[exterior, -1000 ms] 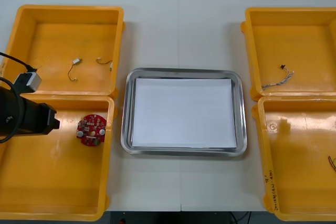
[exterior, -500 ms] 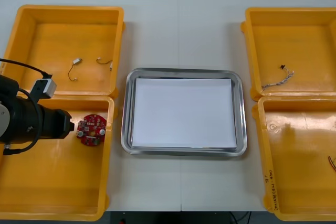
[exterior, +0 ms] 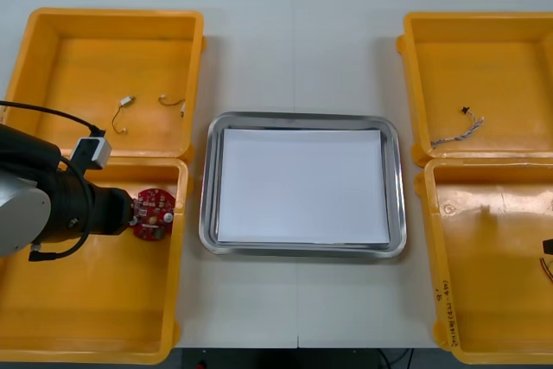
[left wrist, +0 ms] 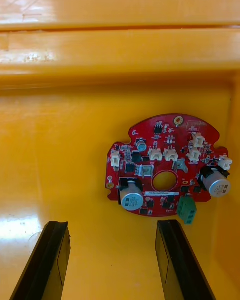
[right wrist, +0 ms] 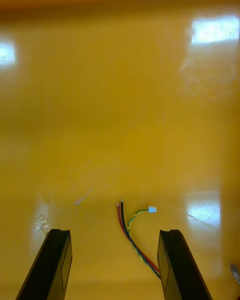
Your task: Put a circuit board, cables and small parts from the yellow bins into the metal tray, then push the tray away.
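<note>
Circuit board (exterior: 153, 213), round and red, lay flat in the near-left yellow bin (exterior: 86, 334), close to the wall that faced the metal tray (exterior: 206, 213). The left hand (left wrist: 113, 226) hovered low just beside it, released and holding nothing, with the board just beyond its fingertips. The right hand (right wrist: 114, 234) hung low inside the near-right yellow bin (exterior: 484, 317), likewise released, with a red and yellow cable (right wrist: 131, 227) on the bin floor between its fingers. The tray sat mid-worktop (exterior: 294, 49) between the bins, white inside.
</note>
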Controlling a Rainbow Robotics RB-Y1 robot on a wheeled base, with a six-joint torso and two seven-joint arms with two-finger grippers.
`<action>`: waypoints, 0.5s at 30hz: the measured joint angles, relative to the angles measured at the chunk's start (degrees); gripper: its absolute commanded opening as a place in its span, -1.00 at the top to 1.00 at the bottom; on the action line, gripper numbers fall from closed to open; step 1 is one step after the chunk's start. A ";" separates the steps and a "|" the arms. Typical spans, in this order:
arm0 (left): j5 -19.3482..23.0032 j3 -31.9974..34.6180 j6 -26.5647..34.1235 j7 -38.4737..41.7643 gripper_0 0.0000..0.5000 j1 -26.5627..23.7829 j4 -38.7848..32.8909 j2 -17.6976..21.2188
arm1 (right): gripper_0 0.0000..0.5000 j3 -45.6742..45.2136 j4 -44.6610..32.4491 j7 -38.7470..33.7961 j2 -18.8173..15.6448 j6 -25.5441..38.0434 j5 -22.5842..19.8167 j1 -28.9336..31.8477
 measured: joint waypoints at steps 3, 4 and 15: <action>-0.57 -0.64 -1.73 0.00 -1.00 0.01 0.59 0.00 | -1.00 0.39 0.79 0.00 0.00 -0.11 0.02 0.00; -0.85 -0.90 -2.52 0.00 -1.00 0.01 0.98 0.00 | -1.00 0.59 1.10 0.01 -0.01 -0.28 0.03 0.00; -2.45 -3.23 -5.04 0.00 -1.00 0.02 3.34 0.00 | -1.00 2.87 4.96 2.71 -0.03 -2.44 0.05 -0.47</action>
